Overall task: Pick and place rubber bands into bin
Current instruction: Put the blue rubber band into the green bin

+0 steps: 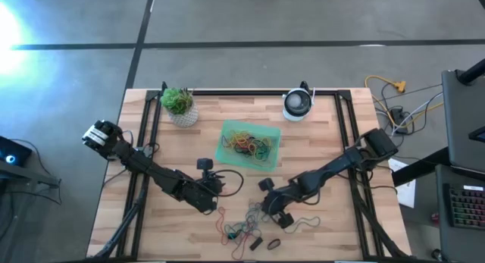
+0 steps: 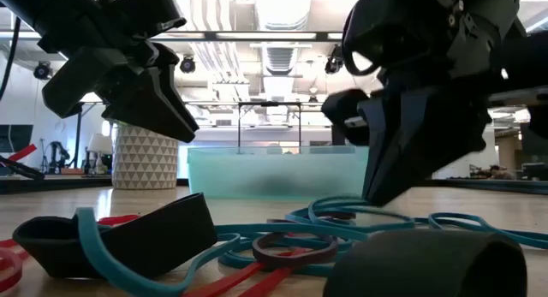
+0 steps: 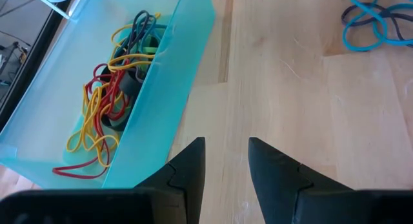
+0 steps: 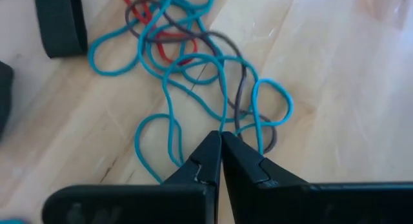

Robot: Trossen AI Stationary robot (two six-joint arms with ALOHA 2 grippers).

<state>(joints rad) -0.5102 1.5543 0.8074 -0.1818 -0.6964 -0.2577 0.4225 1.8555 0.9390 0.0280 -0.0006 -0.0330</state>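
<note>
- High view: my right gripper (image 1: 274,215) sits at 6 o'clock of the bin (image 1: 225,154), jaws pinched together on a teal rubber band (image 4: 219,114) to lift it from the tangle.
- My left gripper (image 1: 214,193) hovers at 7 o'clock of the bin, narrowly parted, empty, waiting clear.

Two dark, jointed robot arms

The left arm (image 1: 151,170) and right arm (image 1: 333,172) are matte black with blocky segments, black cabling, and tapered, wedge-shaped black fingers (image 3: 277,179).
</note>
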